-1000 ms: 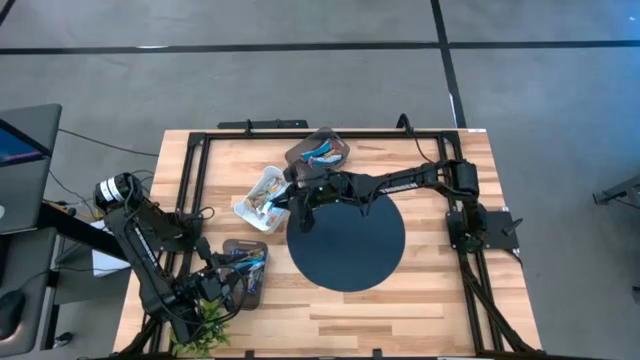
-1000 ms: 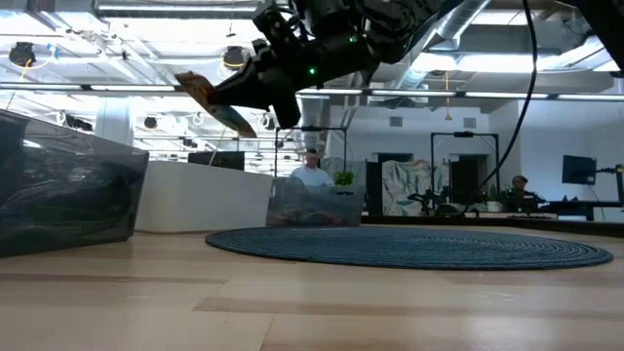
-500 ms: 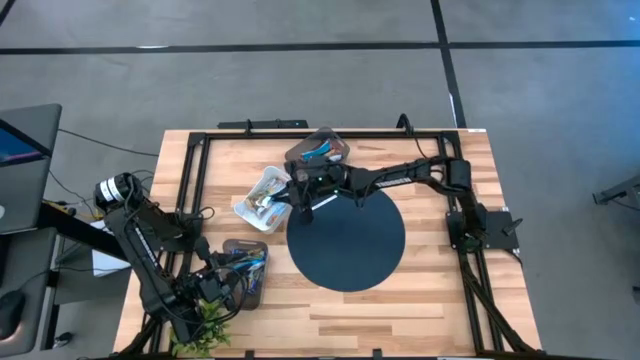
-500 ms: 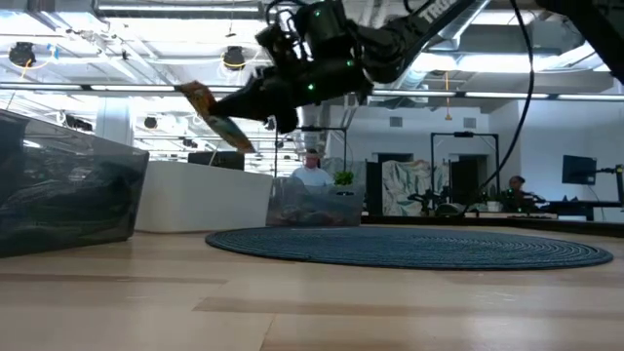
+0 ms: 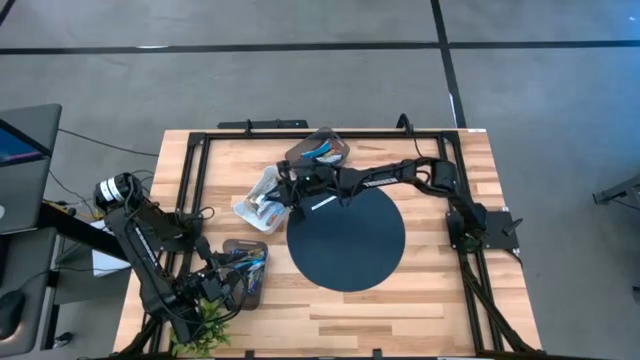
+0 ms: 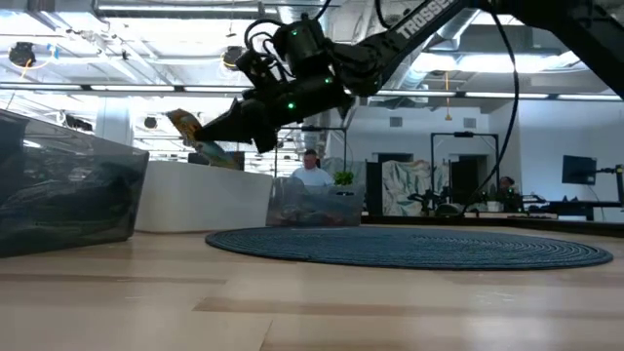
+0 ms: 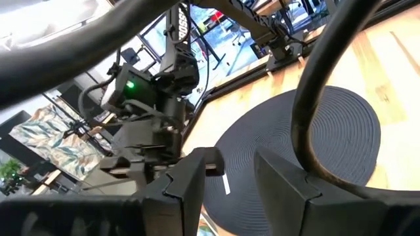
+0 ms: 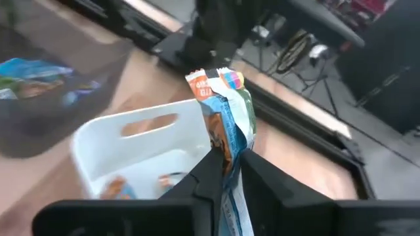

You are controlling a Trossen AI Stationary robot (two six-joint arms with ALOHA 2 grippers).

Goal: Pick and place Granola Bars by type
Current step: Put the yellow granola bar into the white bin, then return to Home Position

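Overhead, right claw pinching a granola bar above white tray holding bars, left claw parted, empty.

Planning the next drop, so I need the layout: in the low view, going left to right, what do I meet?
Dark translucent bin → white bin with the granola bar held above it → right gripper → clear bin → dark round mat.
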